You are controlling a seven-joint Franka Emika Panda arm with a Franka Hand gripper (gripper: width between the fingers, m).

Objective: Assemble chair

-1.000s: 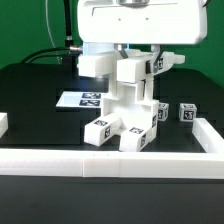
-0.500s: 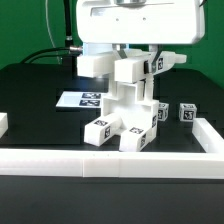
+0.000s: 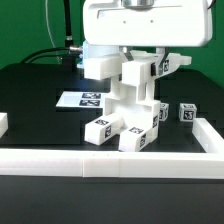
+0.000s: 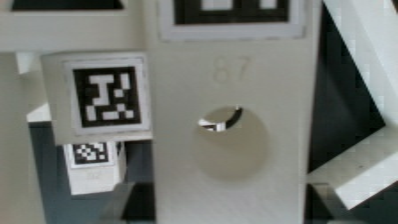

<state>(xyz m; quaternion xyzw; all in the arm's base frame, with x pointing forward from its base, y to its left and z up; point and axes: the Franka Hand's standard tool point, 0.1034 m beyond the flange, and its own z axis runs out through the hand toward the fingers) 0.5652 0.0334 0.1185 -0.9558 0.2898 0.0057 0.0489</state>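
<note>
I see the tool (image 3: pixel 138 56) closed on the top upright of the chair (image 3: pixel 124 112). The rest stands directly beneath it on the counter (image 3: pixel 30 85).

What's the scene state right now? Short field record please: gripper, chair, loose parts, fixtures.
gripper: shut on the top piece of the chair
chair: partly built, tipped onto its front edge on the table, tagged blocks at its base
cube: loose, on the exterior view's right of the chair, apart from it
marker board: flat, behind the chair on the exterior view's left
rail: along the front edge
wrist view: close on a chair panel with a round hole, tag beside it
</note>
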